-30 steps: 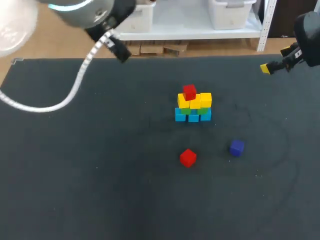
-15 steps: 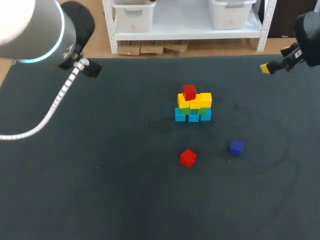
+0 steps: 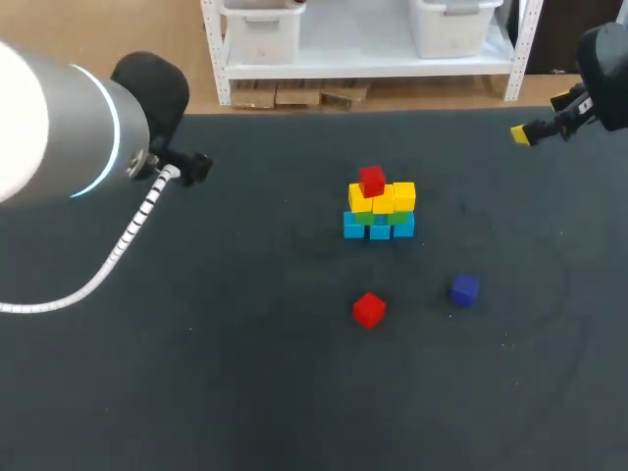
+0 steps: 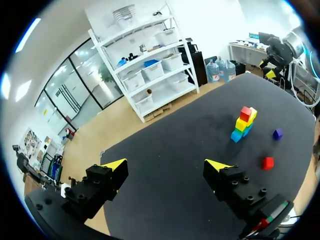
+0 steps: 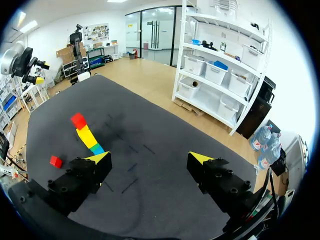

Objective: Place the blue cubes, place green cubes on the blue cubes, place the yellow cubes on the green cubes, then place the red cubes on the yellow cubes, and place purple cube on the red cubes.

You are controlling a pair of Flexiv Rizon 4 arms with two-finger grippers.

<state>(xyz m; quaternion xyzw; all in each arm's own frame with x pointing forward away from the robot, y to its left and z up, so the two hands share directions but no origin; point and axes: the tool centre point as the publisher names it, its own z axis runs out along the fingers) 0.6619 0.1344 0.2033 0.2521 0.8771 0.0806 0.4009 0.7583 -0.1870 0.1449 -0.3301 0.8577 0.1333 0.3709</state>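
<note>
Dark tabletop (image 3: pixel 245 392) carries the cube stack (image 3: pixel 380 208), top red cube (image 3: pixel 371 181) uppermost. Loose red cube (image 3: pixel 369 309) and purple cube (image 3: pixel 465 289) lie near the stack. Left tool (image 4: pixel 165 167) and right tool (image 5: pixel 147 157) stand open, well apart from it.

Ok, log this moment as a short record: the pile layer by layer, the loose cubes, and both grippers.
bottom layer: blue cubes, on the table
second layer: green cubes, mostly hidden
third layer: yellow cubes
top: one red cube
loose: second red cube and purple cube, apart on the table, nearer the robot than the pile
left gripper: open, empty, far from the cubes
right gripper: open, empty, far from the cubes
</note>
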